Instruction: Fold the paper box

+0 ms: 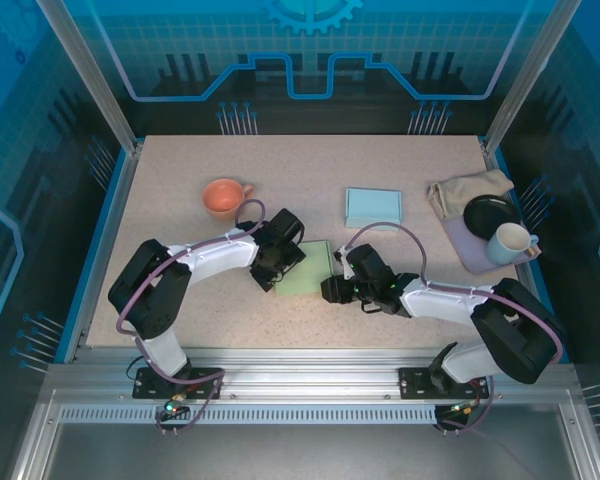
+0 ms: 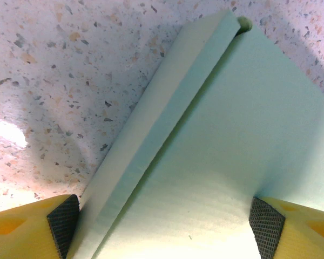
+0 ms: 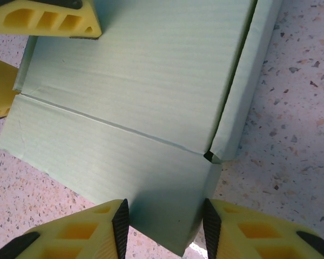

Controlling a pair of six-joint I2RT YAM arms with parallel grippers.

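Note:
The pale green paper box (image 1: 305, 268) lies flat on the speckled table between both arms. My left gripper (image 1: 277, 256) is low over its left end, open wide. In the left wrist view its pads (image 2: 62, 221) straddle the box's main panel (image 2: 221, 151), and a narrow side flap (image 2: 151, 124) stands folded up. My right gripper (image 1: 336, 288) is at the box's right end. In the right wrist view its jaws are partly closed around the near corner of a flap (image 3: 124, 162). The right pad (image 3: 211, 224) sits at the flap's folded edge. It is open (image 3: 166, 226).
An orange cup (image 1: 225, 197) stands at the back left. A light blue box (image 1: 373, 207) lies behind the green one. At the right edge sit a beige cloth (image 1: 465, 190), a black plate (image 1: 490, 213) and a white mug (image 1: 510, 242) on a purple mat (image 1: 468, 250).

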